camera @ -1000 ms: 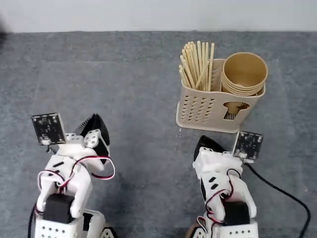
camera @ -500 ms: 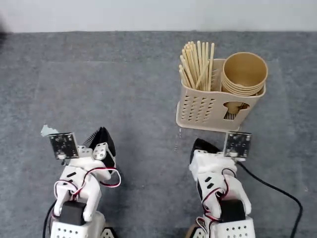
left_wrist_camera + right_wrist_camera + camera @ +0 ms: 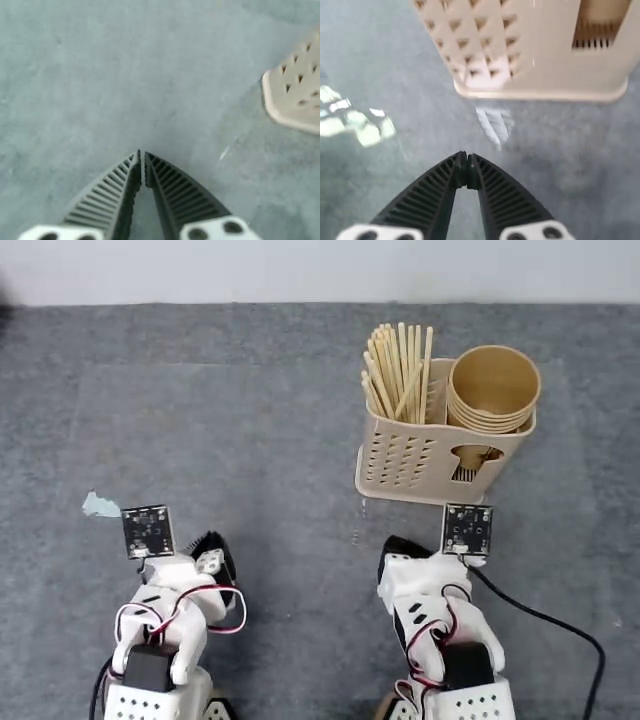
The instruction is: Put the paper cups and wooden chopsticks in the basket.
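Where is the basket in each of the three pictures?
High view: the basket, holding chopsticks and cups, stands at the upper right.
Left wrist view: one corner of it lies beyond the left hand, off to a side.
Right wrist view: it stands close ahead of the right hand.
Shared landmark: its holed wall.

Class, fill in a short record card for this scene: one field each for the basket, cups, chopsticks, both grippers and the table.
basket: upright on the table, ahead of the right arm.
paper cups: stacked in one compartment of the basket.
wooden chopsticks: standing bunched in the other compartment.
left gripper: jaws shut, empty, above bare table.
right gripper: jaws shut, empty, just short of the basket.
table: grey; a small pale scrap lies near the left arm.
task state: cups and chopsticks already in the basket.
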Motion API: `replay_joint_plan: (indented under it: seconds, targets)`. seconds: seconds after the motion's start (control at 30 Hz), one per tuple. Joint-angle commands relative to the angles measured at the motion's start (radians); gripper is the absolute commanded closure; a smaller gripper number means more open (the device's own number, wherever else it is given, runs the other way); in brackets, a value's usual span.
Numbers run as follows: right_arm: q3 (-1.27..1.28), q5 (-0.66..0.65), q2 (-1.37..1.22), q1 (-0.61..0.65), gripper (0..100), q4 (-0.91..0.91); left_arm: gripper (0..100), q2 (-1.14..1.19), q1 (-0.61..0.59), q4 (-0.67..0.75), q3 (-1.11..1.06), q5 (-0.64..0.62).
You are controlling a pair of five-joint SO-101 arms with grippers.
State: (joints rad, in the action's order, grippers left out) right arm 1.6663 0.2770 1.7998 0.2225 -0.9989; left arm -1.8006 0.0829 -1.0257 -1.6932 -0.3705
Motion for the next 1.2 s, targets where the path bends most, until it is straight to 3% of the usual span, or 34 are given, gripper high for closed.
replay_joint_plan:
  seconds: [0.0, 0.1, 0.27, 0.37, 0.6, 1.17]
  targets:
    - [0.017, -0.014, 0.005, 0.002, 99.1, -0.076, 99, -0.008, -0.006, -0.058, 0.008, 0.084]
    - [0.017, -0.051, 0.005, 0.002, 99.1, -0.165, 99, -0.008, -0.006, -0.132, 0.008, 0.164]
    - [0.017, -0.226, 0.010, -0.001, 99.0, -0.288, 99, -0.014, -0.014, -0.235, 0.008, 0.269]
    - [0.017, -0.284, 0.010, -0.024, 99.0, -0.300, 99, -0.014, -0.094, -0.232, 0.008, 0.239]
    - [0.017, -0.269, 0.013, -0.099, 99.0, -0.309, 99, -0.014, -0.253, -0.230, 0.010, 0.069]
    - [0.017, -0.272, 0.013, -0.096, 99.0, -0.309, 99, -0.014, -0.270, -0.230, 0.010, 0.057]
